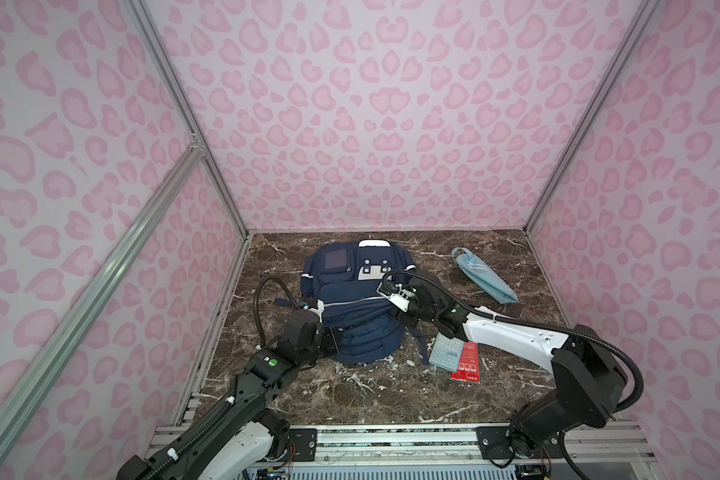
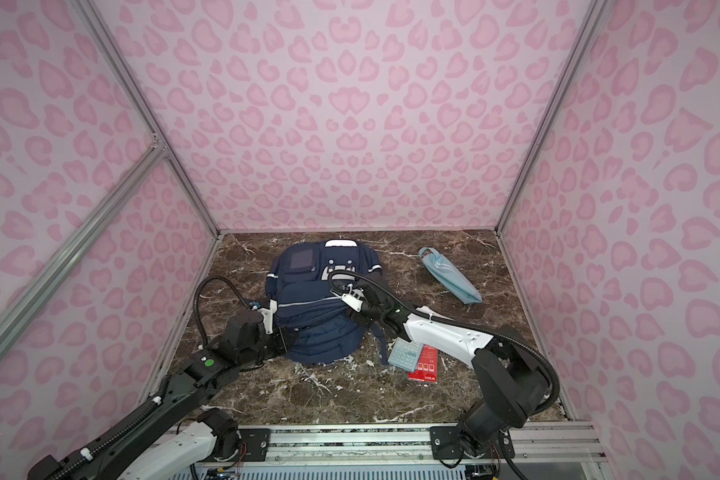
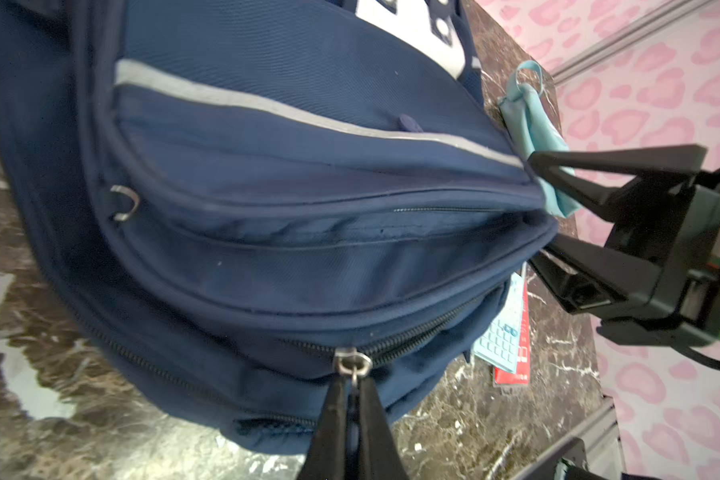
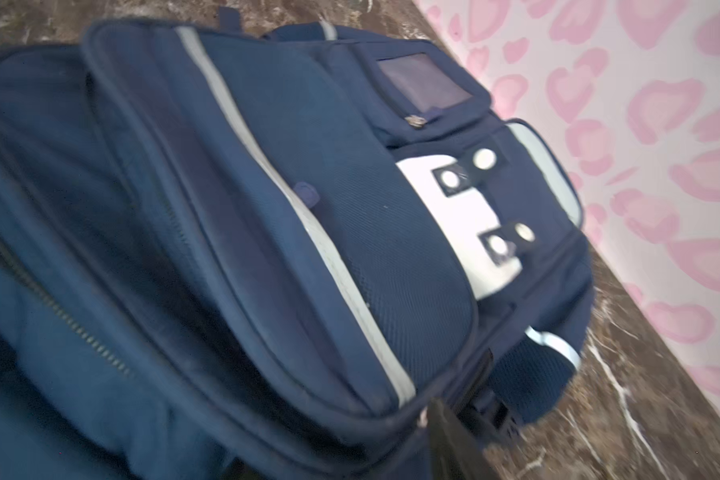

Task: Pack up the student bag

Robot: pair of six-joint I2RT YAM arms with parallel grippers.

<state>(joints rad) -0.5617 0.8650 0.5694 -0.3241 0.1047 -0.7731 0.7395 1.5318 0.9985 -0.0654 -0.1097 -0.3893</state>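
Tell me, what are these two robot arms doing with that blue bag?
They are working on a large navy blue fabric backpack lying on the marble table. The left gripper is shut on its metal zipper pull; the right gripper stands open at the bag's edge. A light blue calculator, red booklet and light blue striped pouch lie outside it.

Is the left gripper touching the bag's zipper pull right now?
Touching: the left wrist view shows the left gripper, jaws shut, pinching the zipper pull.
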